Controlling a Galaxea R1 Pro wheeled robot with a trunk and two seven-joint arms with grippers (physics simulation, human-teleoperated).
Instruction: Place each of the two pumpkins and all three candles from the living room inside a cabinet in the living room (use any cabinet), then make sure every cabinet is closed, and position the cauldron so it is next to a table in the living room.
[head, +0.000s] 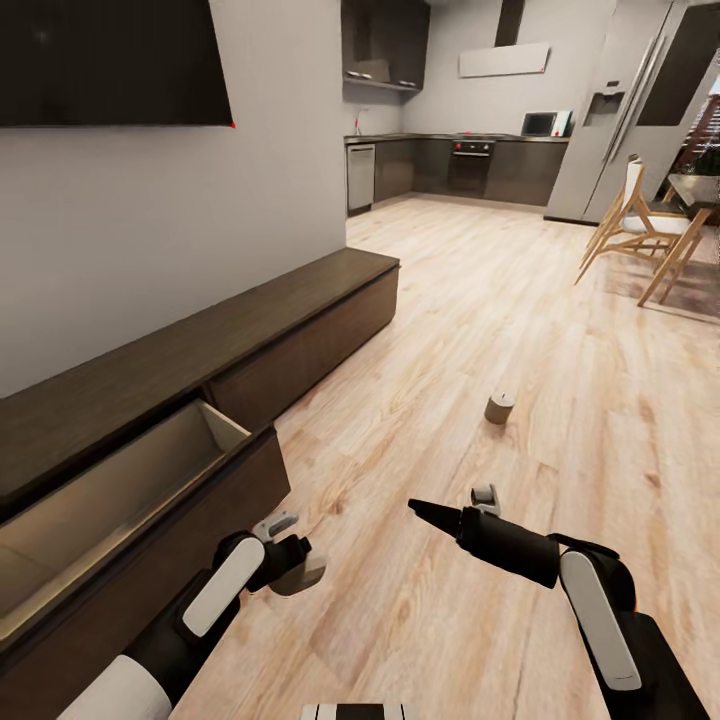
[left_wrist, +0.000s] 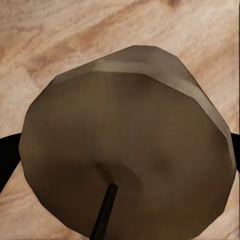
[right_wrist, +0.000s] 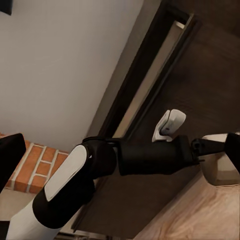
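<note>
My left gripper (head: 292, 565) is shut on a grey candle (head: 306, 578), held low over the wood floor just in front of the cabinet's open drawer (head: 110, 490). In the left wrist view that candle (left_wrist: 125, 145) sits between the dark fingers (left_wrist: 6, 160), its grey-brown top and wick facing the camera. A second candle (head: 499, 406) stands on the floor farther ahead. My right gripper (head: 428, 511) hangs open and empty, pointing left toward the left arm. The long dark-brown cabinet (head: 300, 310) runs along the wall. In the right wrist view the held candle (right_wrist: 220, 169) shows beside the cabinet (right_wrist: 210, 65).
A dark TV (head: 110, 60) hangs on the wall above the cabinet. Beyond the floor lie the kitchen cupboards (head: 450, 165) and a fridge (head: 620, 110). Wooden chairs (head: 640, 225) stand by a table at the far right.
</note>
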